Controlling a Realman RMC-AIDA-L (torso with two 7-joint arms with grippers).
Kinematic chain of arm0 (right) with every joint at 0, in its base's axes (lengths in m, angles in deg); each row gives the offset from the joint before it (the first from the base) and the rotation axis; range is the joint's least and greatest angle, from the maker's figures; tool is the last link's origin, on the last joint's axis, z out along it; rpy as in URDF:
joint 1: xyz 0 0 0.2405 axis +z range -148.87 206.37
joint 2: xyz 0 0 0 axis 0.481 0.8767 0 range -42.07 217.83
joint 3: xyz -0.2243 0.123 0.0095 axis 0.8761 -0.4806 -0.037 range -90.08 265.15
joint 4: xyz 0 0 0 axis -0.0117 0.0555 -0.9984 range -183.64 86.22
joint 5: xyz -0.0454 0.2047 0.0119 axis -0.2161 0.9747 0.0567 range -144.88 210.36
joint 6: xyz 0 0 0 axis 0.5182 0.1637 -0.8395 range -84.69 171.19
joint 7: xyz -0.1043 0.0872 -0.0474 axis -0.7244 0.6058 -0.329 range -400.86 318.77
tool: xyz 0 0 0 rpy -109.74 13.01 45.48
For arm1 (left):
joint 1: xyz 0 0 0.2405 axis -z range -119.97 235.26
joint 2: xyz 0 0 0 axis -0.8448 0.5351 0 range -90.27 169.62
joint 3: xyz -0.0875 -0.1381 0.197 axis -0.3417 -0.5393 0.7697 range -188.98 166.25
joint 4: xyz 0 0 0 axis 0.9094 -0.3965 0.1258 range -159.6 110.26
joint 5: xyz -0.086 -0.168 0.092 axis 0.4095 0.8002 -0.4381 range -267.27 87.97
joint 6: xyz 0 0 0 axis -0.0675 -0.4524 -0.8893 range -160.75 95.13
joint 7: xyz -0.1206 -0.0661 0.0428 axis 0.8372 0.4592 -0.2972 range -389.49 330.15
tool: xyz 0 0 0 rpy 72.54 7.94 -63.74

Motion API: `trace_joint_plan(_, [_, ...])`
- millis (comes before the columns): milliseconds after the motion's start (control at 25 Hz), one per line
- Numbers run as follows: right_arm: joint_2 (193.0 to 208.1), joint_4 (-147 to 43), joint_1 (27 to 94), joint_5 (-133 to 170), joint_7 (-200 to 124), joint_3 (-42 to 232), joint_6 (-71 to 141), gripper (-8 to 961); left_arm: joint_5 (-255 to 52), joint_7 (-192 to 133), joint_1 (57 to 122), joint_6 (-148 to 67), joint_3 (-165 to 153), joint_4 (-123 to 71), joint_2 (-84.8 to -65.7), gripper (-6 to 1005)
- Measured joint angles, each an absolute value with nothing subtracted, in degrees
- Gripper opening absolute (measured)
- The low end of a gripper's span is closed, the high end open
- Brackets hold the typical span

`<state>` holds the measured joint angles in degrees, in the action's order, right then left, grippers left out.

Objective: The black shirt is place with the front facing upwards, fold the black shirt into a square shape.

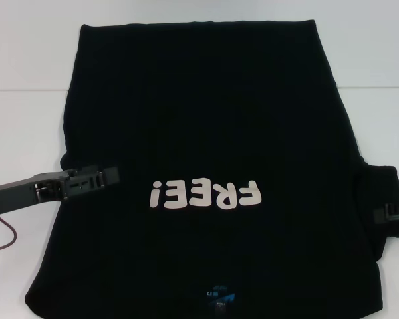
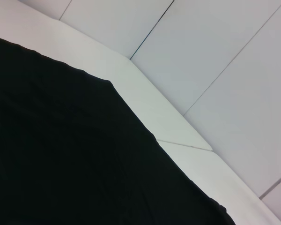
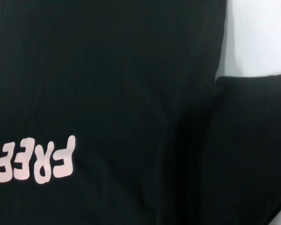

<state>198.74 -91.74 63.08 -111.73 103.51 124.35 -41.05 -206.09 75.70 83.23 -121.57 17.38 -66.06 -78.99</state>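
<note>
The black shirt (image 1: 206, 113) lies flat on the white table (image 1: 26, 119), front up. Its pale "FREE!" lettering (image 1: 205, 195) reads upside down, and the blue neck label (image 1: 218, 300) is at the near edge. My left gripper (image 1: 110, 176) reaches in from the left, raised over the shirt's left edge beside the lettering. My right gripper (image 1: 380, 214) comes in from the right edge over the right sleeve (image 1: 382, 189). The left wrist view shows the shirt (image 2: 61, 154) and bare table (image 2: 145, 103). In the right wrist view are the lettering (image 3: 37, 161) and the sleeve (image 3: 253, 140).
White table shows to the left, right and far side of the shirt. A thin dark red cable (image 1: 6, 232) hangs under my left arm near the table's left edge. The shirt's far hem (image 1: 199, 26) lies close to the table's back.
</note>
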Motion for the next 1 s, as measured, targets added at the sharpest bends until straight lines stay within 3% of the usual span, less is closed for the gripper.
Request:
trace_joint_plan(120, [198.48, -91.05, 63.38, -112.63, 103.92, 124.41, -40.84, 879, -205.7, 75.71, 83.12, -121.57, 17.37, -66.06, -78.98, 793])
trace_joint_plan(360, [198.78, -91.46, 63.37, -113.22, 104.05, 124.38, -40.6, 704, -204.79, 75.71, 82.79, -121.71, 17.17, -66.06, -78.98, 793])
trace_joint_plan(760, [198.43, -91.18, 62.98, -114.32, 104.04, 124.54, -40.58, 215, -204.18, 75.79, 82.55, -122.03, 17.2, -66.07, -78.98, 792])
trace_joint_plan(1000, [198.66, -91.47, 62.35, -114.8, 103.96, 124.03, -39.72, 110, -204.05, 75.8, 82.29, -122.22, 17.2, -66.07, -79.04, 792])
